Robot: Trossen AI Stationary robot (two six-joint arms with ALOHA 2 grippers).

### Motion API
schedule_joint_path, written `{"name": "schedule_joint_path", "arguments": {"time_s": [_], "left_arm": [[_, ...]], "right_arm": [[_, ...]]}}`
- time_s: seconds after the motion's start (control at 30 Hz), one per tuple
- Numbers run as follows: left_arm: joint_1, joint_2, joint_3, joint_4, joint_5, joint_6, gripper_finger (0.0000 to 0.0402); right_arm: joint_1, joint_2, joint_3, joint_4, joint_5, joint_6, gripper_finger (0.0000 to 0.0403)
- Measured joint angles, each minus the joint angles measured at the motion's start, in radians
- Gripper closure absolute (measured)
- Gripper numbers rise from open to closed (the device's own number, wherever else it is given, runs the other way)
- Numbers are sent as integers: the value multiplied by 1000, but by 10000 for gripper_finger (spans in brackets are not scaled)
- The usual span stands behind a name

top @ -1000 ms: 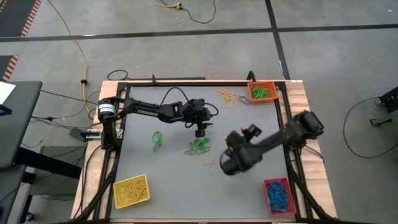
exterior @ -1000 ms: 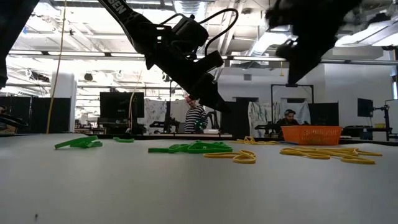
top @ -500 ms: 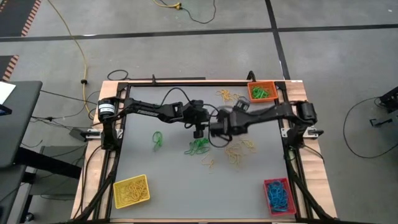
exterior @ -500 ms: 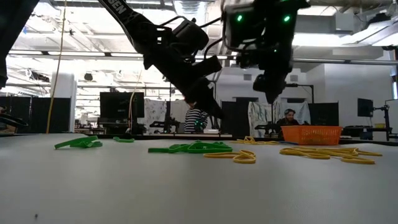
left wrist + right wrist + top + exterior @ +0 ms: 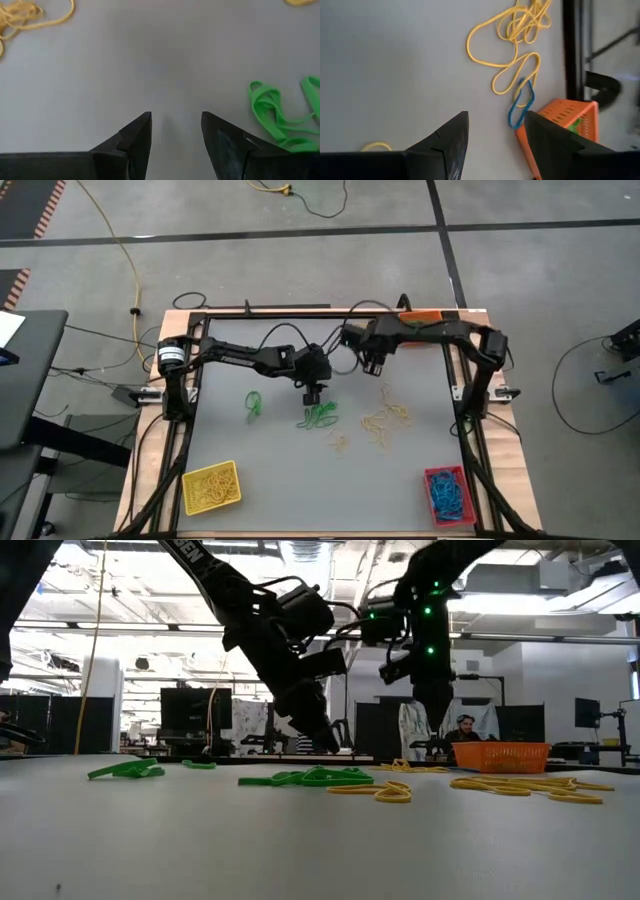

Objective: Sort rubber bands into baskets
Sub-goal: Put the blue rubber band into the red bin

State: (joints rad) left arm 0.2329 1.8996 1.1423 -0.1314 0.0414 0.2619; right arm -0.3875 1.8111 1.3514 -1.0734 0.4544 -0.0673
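Rubber bands lie loose on the grey table: a green cluster (image 5: 320, 416) at the middle, one green band (image 5: 254, 402) to its left, and yellow ones (image 5: 385, 420) to the right. My left gripper (image 5: 312, 392) hovers open just beyond the green cluster (image 5: 280, 117), holding nothing. My right gripper (image 5: 375, 362) is open and empty over the far right. Below it lie yellow bands (image 5: 515, 40) and a blue band (image 5: 521, 105) beside the orange basket (image 5: 560, 130). The yellow basket (image 5: 211, 486) stands near left. The red basket (image 5: 447, 492) stands near right.
The right arm covers most of the orange basket (image 5: 420, 317) in the high view. A black frame (image 5: 300, 312) runs round the table top. More yellow bands (image 5: 338, 442) lie nearer the front. People and equipment show in the room behind (image 5: 465, 730).
My right gripper has swung from the near right of the table across to the far edge by the orange basket, rolling as it went and staying open. The yellow bands it had covered now show. My left gripper has tipped further downward over the green cluster.
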Motion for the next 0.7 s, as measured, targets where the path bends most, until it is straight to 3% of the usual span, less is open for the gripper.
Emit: {"name": "schedule_joint_path", "arguments": {"time_s": [0.4, 0.57, 0.7], "left_arm": [[-2, 0, 0, -8, 2, -8, 239], [-2, 0, 0, -7, 3, -21, 239], [-1, 0, 0, -7, 3, -30, 239]], "right_arm": [[-327, 0, 0, 51, -336, -335, 180], [-402, 11, 1, 102, -434, -410, 180], [-417, 24, 0, 142, -452, -464, 185]]}}
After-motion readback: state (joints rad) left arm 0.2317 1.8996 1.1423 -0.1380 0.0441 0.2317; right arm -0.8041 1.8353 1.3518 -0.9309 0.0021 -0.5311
